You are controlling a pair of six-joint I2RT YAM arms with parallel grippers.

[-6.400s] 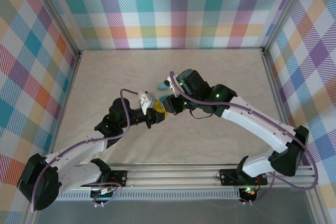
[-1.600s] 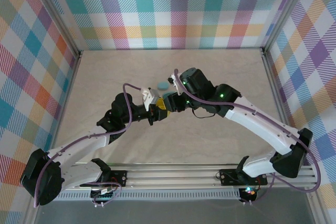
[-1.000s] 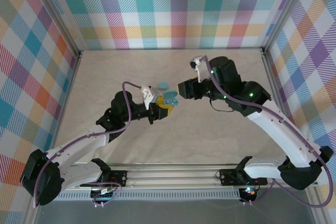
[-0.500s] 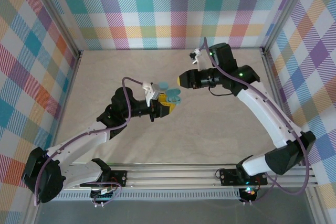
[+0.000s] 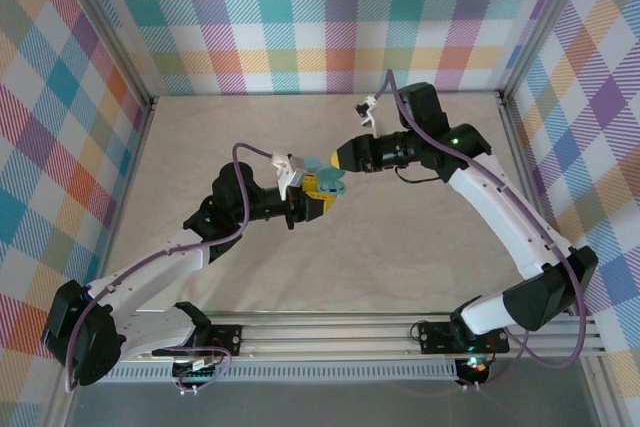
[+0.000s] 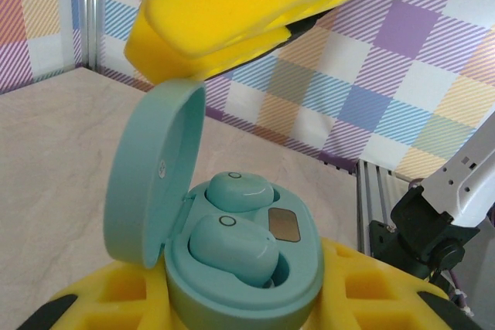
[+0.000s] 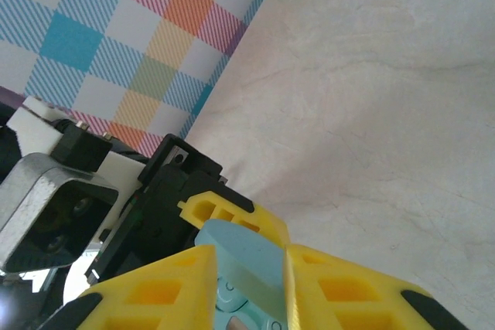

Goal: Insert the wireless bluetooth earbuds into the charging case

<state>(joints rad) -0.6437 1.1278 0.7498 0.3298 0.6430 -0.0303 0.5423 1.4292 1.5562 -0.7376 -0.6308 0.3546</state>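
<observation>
Holds the charging case (image 6: 255, 299) by its base in the left gripper (image 5: 320, 198), yellow fingers closed on either side of it, near the middle of the table (image 5: 430, 247). Shows both earbuds (image 6: 232, 246) seated side by side in their wells, with the lid (image 6: 147, 183) standing open and upright. Has the right gripper (image 5: 344, 156) reaching in from the far right, fingers drawn narrow, tips touching the lid's top edge. Cannot tell whether pinching that edge or only resting on it. Judging from this: insertion done for this case, and shutting the lid probably all that is left here. Also on the table, just to the far left of the held one: a second case (image 5: 311, 161), contents hidden.
</observation>
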